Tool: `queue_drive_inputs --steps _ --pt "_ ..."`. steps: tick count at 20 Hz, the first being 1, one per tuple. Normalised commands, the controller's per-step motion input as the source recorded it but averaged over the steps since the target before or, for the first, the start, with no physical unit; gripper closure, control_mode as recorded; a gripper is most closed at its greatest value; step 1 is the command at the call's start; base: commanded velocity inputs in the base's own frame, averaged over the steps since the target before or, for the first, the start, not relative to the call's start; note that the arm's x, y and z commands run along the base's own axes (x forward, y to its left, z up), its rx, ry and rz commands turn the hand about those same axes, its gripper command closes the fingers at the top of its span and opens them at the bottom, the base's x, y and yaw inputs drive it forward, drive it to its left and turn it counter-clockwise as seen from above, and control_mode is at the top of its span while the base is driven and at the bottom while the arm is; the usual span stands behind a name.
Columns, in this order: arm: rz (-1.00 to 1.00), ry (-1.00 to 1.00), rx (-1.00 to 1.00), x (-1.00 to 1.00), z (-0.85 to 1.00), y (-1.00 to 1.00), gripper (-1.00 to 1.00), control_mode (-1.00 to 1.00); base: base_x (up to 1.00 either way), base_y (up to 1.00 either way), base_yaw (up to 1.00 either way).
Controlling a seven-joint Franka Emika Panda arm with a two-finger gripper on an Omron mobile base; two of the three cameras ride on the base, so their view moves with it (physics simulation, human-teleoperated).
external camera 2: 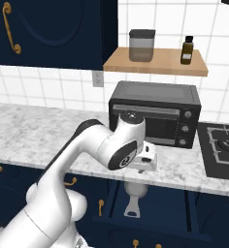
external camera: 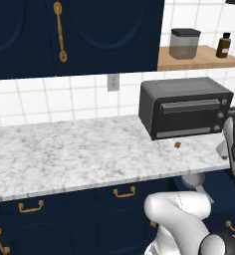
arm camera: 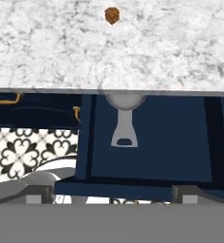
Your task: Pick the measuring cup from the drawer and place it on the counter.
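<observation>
We saw the small matte grey measuring cup [arm camera: 125,124] lying in the open navy drawer [arm camera: 147,137], bowl tucked under the speckled white marble counter [arm camera: 109,52] edge. Lifting straight up risked striking that overhang. We could tell the gripper was wide open.

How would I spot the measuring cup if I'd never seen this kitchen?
Find the black toaster oven on the marble counter. Just below it a navy drawer stands open. The measuring cup lies inside, part-hidden under the counter edge: small, grey, round, with a flared handle.
</observation>
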Motion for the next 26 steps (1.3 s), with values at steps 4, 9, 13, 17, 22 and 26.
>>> queue_drive_inputs --steps 4,9,13,17,22,26 --pt "0.0 0.0 0.0 -0.34 -0.27 -0.42 -1.0 -1.0 0.0 0.0 0.0" --pt "0.0 0.0 0.0 -0.13 -0.34 0.01 -1.0 -1.0 0.0 0.0 0.0" --pt "0.0 0.0 0.04 0.0 -0.33 0.01 -1.0 -1.0 0.0 0.0 0.0" --pt "0.0 0.0 0.04 0.02 -0.36 0.0 -1.0 -1.0 0.0 0.0 0.0" --pt "0.03 0.0 0.03 0.13 -0.4 0.0 -1.0 -1.0 0.0 0.0 0.0" --pt "0.07 0.0 0.06 0.24 -0.37 0.0 -1.0 -1.0 0.0 0.0 0.0"
